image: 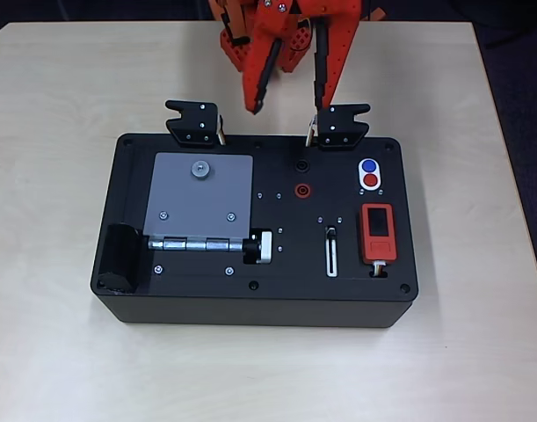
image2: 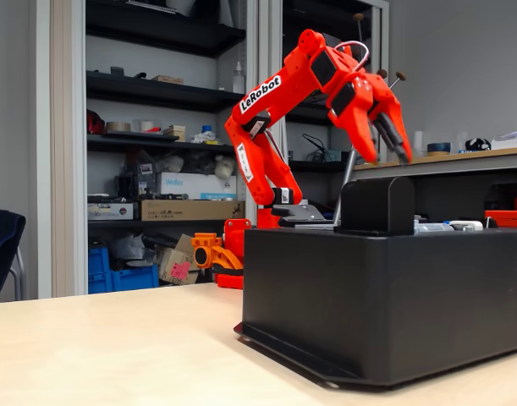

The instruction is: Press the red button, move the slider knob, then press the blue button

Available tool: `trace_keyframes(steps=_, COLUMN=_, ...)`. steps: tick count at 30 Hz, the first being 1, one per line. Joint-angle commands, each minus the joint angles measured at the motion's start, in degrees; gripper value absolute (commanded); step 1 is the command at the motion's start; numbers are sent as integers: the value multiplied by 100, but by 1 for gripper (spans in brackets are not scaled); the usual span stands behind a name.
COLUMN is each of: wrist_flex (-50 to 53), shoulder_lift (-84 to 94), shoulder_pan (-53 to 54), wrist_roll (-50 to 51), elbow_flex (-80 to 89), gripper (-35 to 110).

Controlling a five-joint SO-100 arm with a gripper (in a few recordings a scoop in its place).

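Above the back edge of the black box (image: 250, 290), the gripper (image: 287, 104) hangs with fingers spread, holding nothing. Red button (image: 370, 181), blue button (image: 368, 166) and slider knob (image: 331, 233) sit on top, right side in the overhead view.

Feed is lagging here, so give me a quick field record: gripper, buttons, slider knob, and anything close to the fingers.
gripper: open, raised above the black box's back edge in the overhead view
contact: touching nothing; fixed view shows it well above the box
red button: in the white oval plate, near side
blue button: same plate, far side
slider knob: at the track's far end
near fingers: black bracket at the back edge
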Motion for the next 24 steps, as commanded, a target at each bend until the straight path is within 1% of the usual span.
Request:
trace_keyframes(steps=1, wrist_flex=18, shoulder_lift=9, shoulder_pan=26, wrist_roll=18, elbow_flex=-176, gripper=49)
trace_keyframes(steps=3, wrist_flex=-35, shoulder_lift=-9, shoulder_pan=44, wrist_roll=0, elbow_flex=-149, gripper=50)
trace_keyframes(steps=7, wrist_flex=105, shoulder_lift=-105, shoulder_pan=79, wrist_roll=-114, elbow_flex=-264, gripper=58)
trace_keyframes(steps=9, wrist_flex=141, shoulder_lift=-158, shoulder_pan=158, wrist_roll=-325, elbow_flex=-308, gripper=59)
trace_keyframes(steps=13, wrist_flex=246, shoulder_lift=-237, shoulder_pan=264, wrist_roll=-193, elbow_flex=-422, gripper=58)
trace_keyframes(steps=16, wrist_flex=246, shoulder_lift=-281, shoulder_pan=281, wrist_roll=-360, elbow_flex=-519, gripper=63)
trace_keyframes(steps=18, wrist_flex=211, shoulder_lift=-290, shoulder_pan=308, wrist_roll=-580, elbow_flex=-501, gripper=59)
trace_keyframes(steps=20, wrist_flex=193, shoulder_lift=-264, shoulder_pan=308, wrist_roll=-466, elbow_flex=-422, gripper=56)
trace_keyframes(steps=21, wrist_flex=149, shoulder_lift=-255, shoulder_pan=290, wrist_roll=-431, elbow_flex=-404, gripper=58)
trace_keyframes(steps=22, wrist_flex=105, shoulder_lift=-246, shoulder_pan=237, wrist_roll=-378, elbow_flex=-396, gripper=71)
trace_keyframes(steps=23, wrist_flex=44, shoulder_lift=-246, shoulder_pan=193, wrist_roll=-352, elbow_flex=-396, gripper=74)
trace_keyframes(steps=24, wrist_flex=-26, shoulder_lift=-246, shoulder_pan=167, wrist_roll=-404, elbow_flex=-413, gripper=75)
